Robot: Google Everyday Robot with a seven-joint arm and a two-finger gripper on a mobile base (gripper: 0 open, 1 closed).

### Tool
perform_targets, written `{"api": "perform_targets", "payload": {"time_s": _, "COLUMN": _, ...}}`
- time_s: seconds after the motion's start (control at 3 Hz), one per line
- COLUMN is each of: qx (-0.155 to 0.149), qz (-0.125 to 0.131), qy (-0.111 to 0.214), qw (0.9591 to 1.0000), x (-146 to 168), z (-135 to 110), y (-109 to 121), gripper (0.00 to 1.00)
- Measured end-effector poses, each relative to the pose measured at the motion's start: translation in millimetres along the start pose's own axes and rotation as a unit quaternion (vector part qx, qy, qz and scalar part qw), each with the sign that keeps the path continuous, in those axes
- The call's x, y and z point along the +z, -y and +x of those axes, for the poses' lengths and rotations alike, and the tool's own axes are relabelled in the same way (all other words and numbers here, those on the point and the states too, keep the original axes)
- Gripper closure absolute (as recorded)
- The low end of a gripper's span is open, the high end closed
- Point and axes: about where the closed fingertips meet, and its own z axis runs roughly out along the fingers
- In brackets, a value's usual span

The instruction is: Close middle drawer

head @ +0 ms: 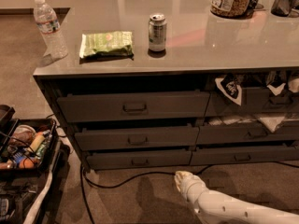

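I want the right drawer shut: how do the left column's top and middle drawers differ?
The top drawer has a taller front; the middle drawer a lower one. The top sits right under the countertop, the middle below it, nearer the gripper, which is low by the floor. Both are dark grey with a small centred handle.

Hand [183, 178] low at lower right

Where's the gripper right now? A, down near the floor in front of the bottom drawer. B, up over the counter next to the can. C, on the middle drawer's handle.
A: the gripper sits low over the floor just in front of the bottom drawer, well clear of the middle drawer and its handle.
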Motion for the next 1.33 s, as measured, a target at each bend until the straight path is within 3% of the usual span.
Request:
{"api": "perform_targets", "payload": {"time_s": 0.33, "qx": -0.002, "qz": -0.001, "qy": 0.025, "qw": 0.9997, "x": -2, "z": 6, "y": -2, "gripper": 1.0}}
{"api": "perform_targets", "payload": {"time_s": 0.67, "qx": 0.005, "qz": 0.032, "qy": 0.031, "qw": 0.999, "x": -9, "z": 76, "y": -4, "gripper": 1.0}}
{"api": "perform_targets", "payload": {"time_s": 1.0, "qx": 0.003, "qz": 0.056, "qy": 0.024, "qw": 0.9982, "x": -27, "z": 115, "y": 6, "gripper": 1.0}}
{"api": "perform_targets", "payload": {"time_s": 1.33, "qx": 0.003, "qz": 0.056, "qy": 0.024, "qw": 0.9982, "x": -28, "z": 115, "y": 6, "gripper": 0.81}}
